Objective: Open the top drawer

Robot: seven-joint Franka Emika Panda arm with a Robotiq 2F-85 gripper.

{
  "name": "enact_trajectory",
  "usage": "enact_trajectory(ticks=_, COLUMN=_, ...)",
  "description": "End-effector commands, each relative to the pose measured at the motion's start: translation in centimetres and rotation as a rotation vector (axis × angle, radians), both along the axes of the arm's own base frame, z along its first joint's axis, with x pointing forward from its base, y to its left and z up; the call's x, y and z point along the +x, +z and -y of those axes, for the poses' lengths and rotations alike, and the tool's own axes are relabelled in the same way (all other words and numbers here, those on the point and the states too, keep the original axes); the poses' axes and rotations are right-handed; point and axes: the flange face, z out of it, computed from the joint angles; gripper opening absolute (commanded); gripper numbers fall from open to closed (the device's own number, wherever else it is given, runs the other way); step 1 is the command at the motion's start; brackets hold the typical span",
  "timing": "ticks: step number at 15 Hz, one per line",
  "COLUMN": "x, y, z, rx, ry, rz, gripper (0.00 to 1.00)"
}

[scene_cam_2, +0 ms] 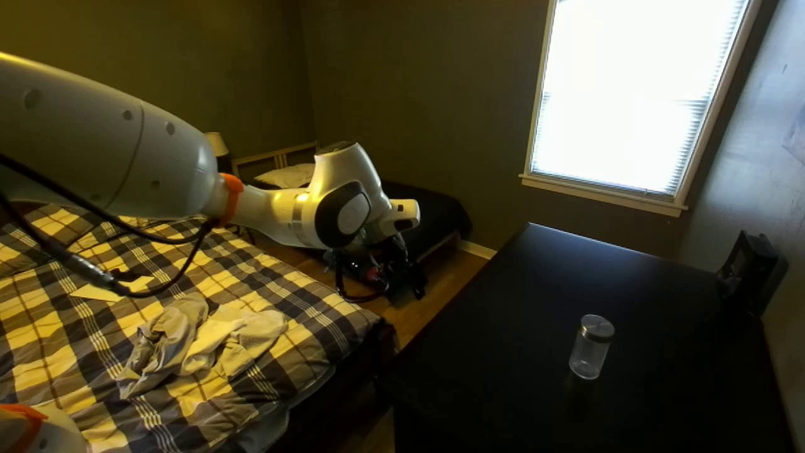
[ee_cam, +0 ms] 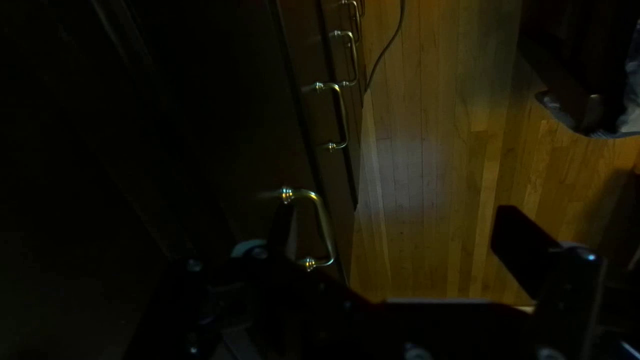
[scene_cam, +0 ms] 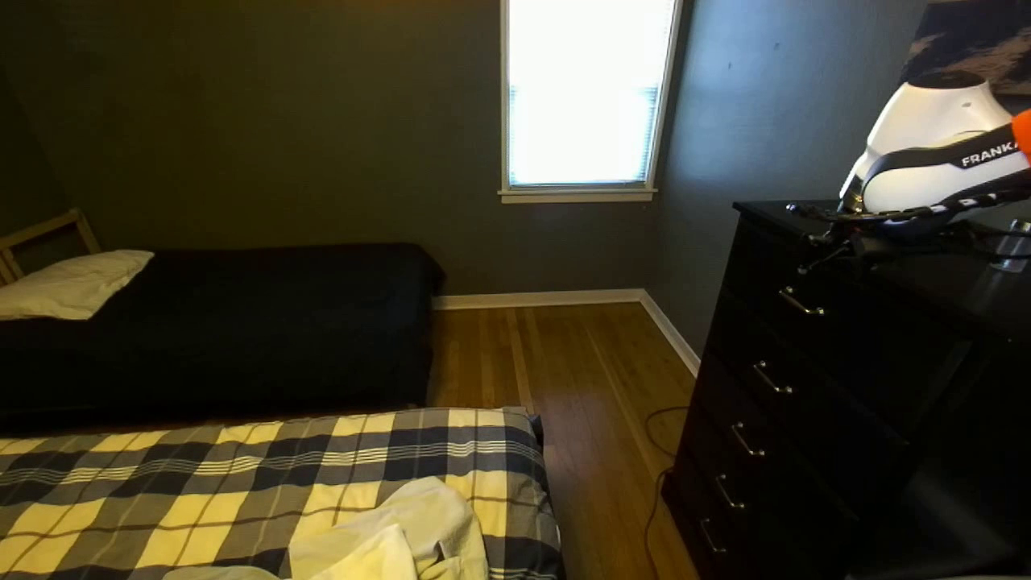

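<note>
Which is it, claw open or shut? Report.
The claw is open: in the wrist view, its fingers stand wide apart, floor showing between them.

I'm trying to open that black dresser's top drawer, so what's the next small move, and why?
Probably lower the open black gripper slightly, so its fingers could straddle the curved, shiny metal pull of the wide dark top drawer. In the wrist view, most of that pull shows between the widely parted fingers, much nearer one; whether that finger reaches behind it is hard to tell.

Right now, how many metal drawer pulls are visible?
5, in a column on the black dresser: top pull, second pull, third pull, fourth pull, bottom pull; shadow may hide others.
</note>
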Motion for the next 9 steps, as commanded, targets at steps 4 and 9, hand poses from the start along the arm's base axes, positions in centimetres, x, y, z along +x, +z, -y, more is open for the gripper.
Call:
enact_trajectory(ticks=4, x=5.2, y=-3.5, z=0.0, rx=-0.014, ry=0.029, rz=-0.011, gripper=1.00)
enact_trajectory(ticks=9, x=5.2, y=-3.3, z=0.0, rx=0.000, ry=0.027, rz=-0.028, gripper=1.00)
